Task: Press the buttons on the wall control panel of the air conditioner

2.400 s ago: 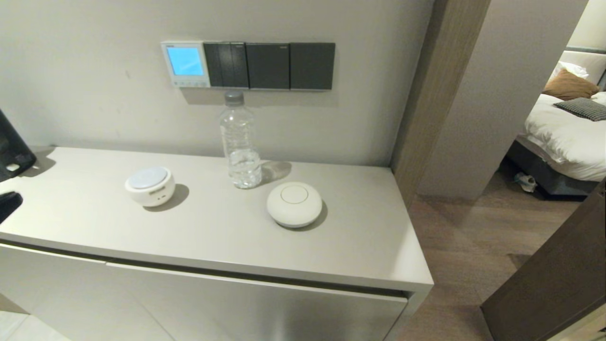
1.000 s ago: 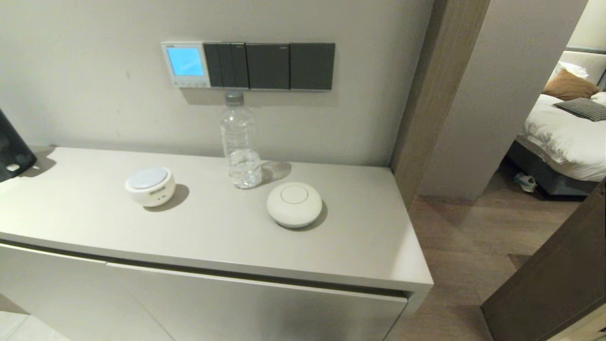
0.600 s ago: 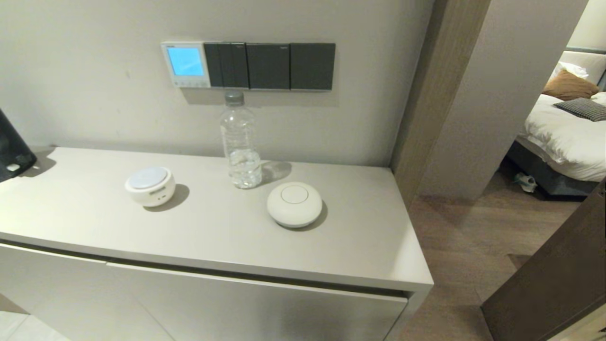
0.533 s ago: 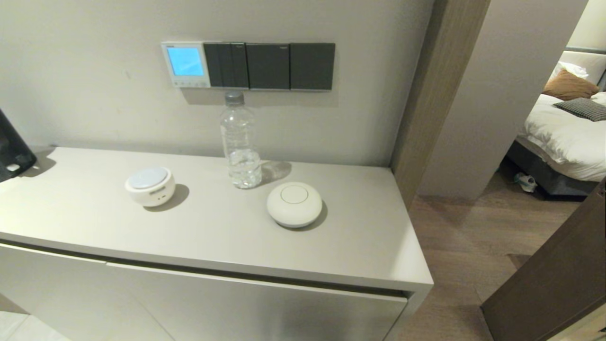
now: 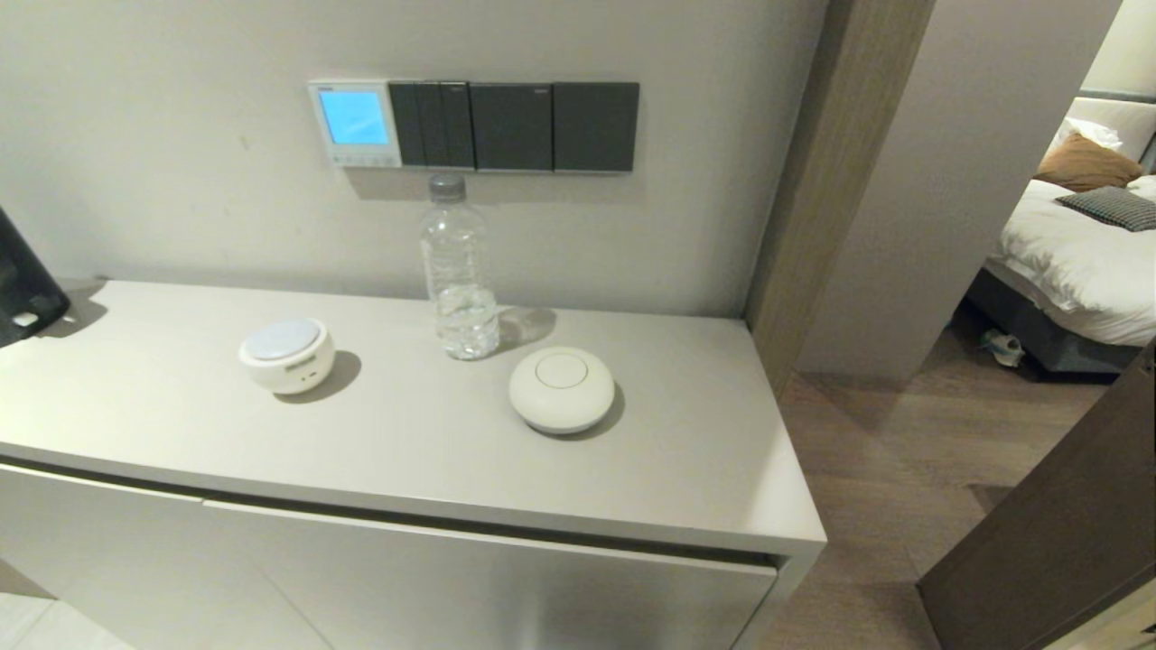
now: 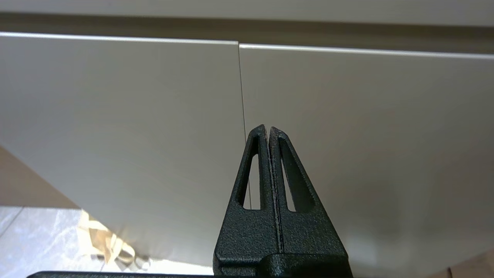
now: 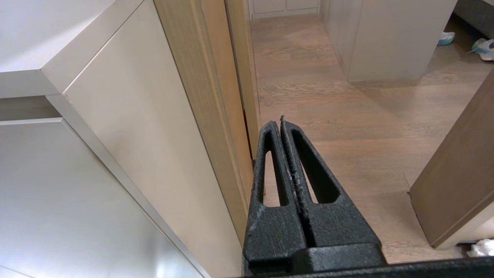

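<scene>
The air conditioner's wall control panel (image 5: 354, 122) is a small white square unit on the wall, its screen lit light blue. Its buttons (image 5: 356, 159) are a row of tiny pale keys along its bottom edge. Neither gripper shows in the head view. My left gripper (image 6: 268, 129) is shut and empty, low down facing the pale cabinet doors (image 6: 154, 116). My right gripper (image 7: 278, 122) is shut and empty, low beside the cabinet's right end, over the wooden floor (image 7: 347, 116).
Three dark grey switch plates (image 5: 515, 126) sit right of the panel. On the cabinet top (image 5: 406, 442) stand a clear water bottle (image 5: 457, 271) just below the switches, a white round speaker (image 5: 285, 354) and a white round puck (image 5: 561, 389). A black object (image 5: 23, 289) stands at the far left.
A dark part at the left edge of the head view, seen 2.4 s ago, has dropped out of view. Nothing on the cabinet top or wall has moved.
</scene>
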You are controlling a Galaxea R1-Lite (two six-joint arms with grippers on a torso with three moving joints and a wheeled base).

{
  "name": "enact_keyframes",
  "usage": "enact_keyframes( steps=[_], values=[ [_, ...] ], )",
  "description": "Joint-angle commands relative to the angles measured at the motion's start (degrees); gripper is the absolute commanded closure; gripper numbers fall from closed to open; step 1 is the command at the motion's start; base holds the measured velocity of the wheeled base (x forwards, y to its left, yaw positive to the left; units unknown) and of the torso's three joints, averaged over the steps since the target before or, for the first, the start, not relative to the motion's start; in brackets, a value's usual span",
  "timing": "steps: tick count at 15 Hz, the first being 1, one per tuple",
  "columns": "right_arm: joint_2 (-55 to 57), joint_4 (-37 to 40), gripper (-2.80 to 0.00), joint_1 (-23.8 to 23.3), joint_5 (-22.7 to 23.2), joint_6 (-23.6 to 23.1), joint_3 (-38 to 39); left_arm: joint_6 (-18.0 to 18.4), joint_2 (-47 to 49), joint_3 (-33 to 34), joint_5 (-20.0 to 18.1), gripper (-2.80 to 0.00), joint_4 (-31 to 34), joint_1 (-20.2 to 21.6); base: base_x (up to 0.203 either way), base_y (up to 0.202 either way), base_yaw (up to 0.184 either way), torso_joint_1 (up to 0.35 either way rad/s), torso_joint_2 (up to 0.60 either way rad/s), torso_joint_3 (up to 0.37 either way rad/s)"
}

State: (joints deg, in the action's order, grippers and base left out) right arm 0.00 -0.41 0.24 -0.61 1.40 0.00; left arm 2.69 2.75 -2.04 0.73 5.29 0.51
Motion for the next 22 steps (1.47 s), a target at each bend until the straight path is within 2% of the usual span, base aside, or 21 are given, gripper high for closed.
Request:
enact_keyframes(
  steps=[1, 22],
  values=[
    [0.0, -0.02, 0.0, 0.02, -0.01, 0.0, 0.18, -0.04, -2.75, 0.19, -0.04, 0.0, -0.04, 0.05, 0.0, 0.0, 0.0, 0.0, 0.0, 0.0],
    [0.09, -0.02, 0.0, 0.02, -0.01, 0.0, 0.18, -1.11, -2.66, 0.28, -0.03, 0.0, -0.28, 0.02, 0.0, 0.0, 0.0, 0.0, 0.0, 0.0]
  ],
)
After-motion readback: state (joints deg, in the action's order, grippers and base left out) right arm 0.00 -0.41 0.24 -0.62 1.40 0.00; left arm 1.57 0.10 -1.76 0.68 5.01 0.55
